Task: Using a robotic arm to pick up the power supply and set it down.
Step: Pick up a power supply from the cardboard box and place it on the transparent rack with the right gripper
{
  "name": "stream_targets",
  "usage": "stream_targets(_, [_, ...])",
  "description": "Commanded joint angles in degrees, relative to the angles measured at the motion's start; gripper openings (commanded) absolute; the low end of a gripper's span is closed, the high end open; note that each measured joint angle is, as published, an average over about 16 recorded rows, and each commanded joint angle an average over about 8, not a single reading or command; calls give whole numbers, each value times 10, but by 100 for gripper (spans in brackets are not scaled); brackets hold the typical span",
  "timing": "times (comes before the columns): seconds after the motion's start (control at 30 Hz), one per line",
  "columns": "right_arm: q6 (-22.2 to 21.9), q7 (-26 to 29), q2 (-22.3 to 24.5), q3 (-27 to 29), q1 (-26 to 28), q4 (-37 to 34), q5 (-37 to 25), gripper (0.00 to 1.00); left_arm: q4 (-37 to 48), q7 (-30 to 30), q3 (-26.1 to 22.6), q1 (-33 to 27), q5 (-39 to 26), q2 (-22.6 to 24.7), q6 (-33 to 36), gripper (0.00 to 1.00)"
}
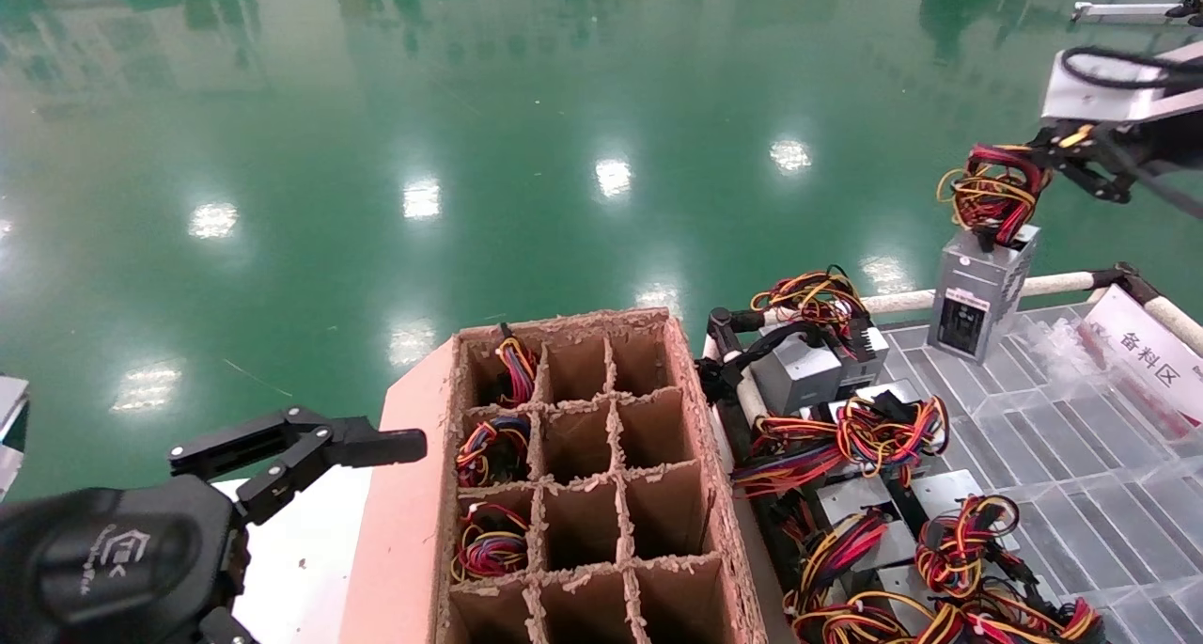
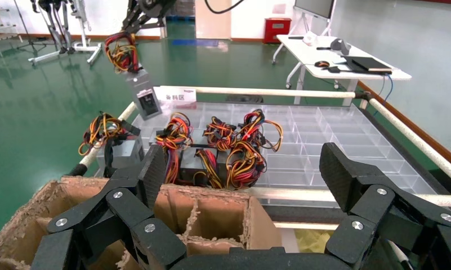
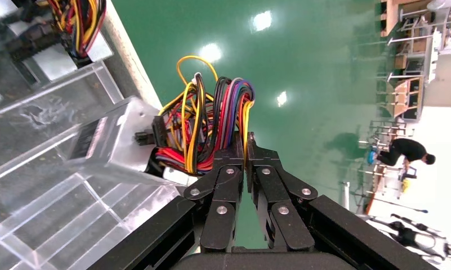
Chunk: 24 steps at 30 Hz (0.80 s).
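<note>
Power supply [image 1: 977, 291] hangs in the air above the far edge of the clear-tray surface [image 1: 1062, 456], its wire bundle [image 1: 996, 193] pinched in the right hand [image 3: 246, 147], whose fingers are closed. Left hand [image 2: 240, 185] hovers spread wide beside the cardboard divider box [image 1: 573, 494].

Carton [image 1: 573, 494]: open-topped divider box; left-column cells hold wire bundles, the middle and right columns stand free.
Left claw [image 1: 376, 447]: spread wide beside the carton's left wall.
Tray [image 1: 1062, 456]: near left part crowded with wired units [image 1: 874, 437]; right and far compartments bare.
Rail [image 1: 987, 291]: white tube along the tray's far edge.
Power supply [image 1: 977, 291]: hangs by its wires from the pinched right claw [image 1: 1043, 155], over the far rail.
Sign [image 1: 1151, 357]: stands on the tray's right edge.
</note>
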State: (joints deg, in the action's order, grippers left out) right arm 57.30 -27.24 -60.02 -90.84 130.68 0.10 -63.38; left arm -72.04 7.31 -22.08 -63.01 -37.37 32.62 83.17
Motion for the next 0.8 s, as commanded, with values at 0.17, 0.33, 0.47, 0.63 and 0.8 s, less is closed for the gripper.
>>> stream_targets(0.17, [-36, -6, -13, 2, -31, 2, 3, 0, 0, 0, 0, 0, 0, 0, 0, 100])
stream_targets(0.33, [-59, -3, -25, 10, -59, 2, 14, 0, 0, 0, 0, 0, 0, 0, 0, 100])
stream_targets(0.47, [-73, -1, -34, 15, -79, 2, 22, 0, 0, 0, 0, 0, 0, 0, 0, 100])
stream_targets(0.63, [-86, 3, -42, 22, -95, 1, 32, 0, 0, 0, 0, 0, 0, 0, 0, 100])
stream_targets(0.8, [-104, 14, -46, 33, -107, -3, 47, 0, 0, 0, 0, 0, 0, 0, 0, 100])
